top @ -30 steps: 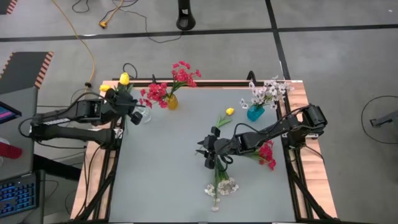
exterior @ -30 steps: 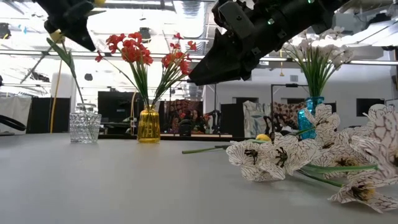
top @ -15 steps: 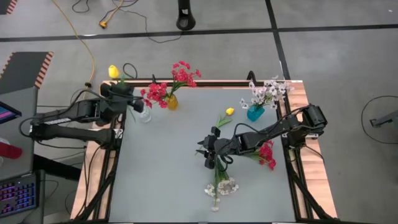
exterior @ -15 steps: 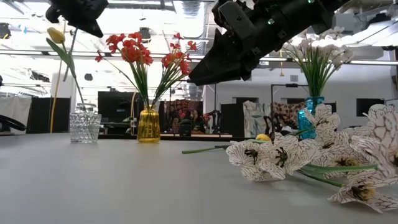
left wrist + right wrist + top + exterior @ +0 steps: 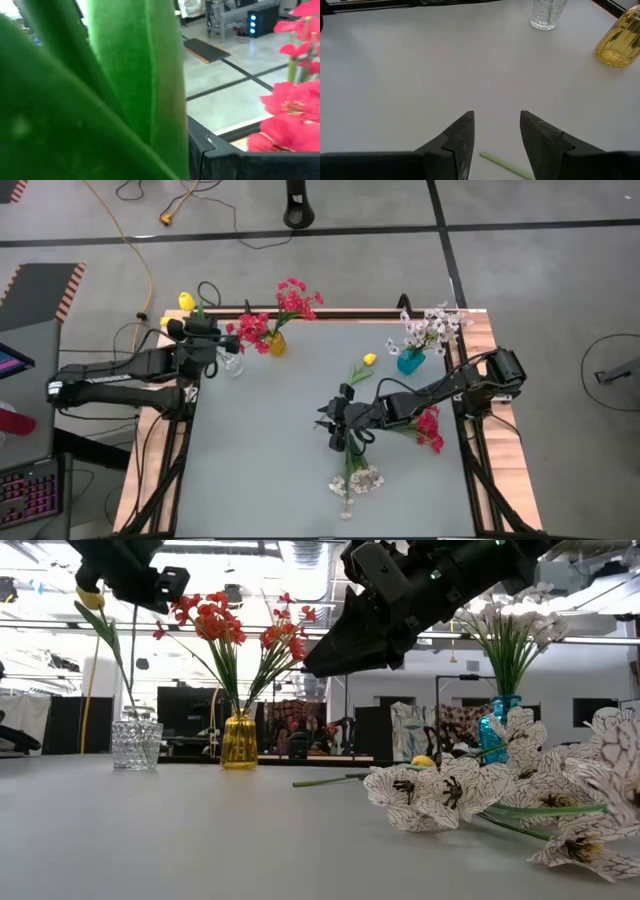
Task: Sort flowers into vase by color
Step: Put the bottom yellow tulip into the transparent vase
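White blossom spray [image 5: 356, 478] lies nearest on the table. Right gripper [image 5: 338, 434] hovers just beyond it, jaws spread and empty. At far left, left gripper [image 5: 205, 338], jaws pinched on the yellow tulip [image 5: 185, 301], holds its stem in the clear glass vase [image 5: 230, 363].

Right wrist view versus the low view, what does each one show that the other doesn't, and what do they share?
Only the right wrist view shows the right gripper with fingers apart over a green stem. Only the low view shows the white flowers lying in front, the blue vase and the red flowers. Both show the clear glass vase and the yellow vase.
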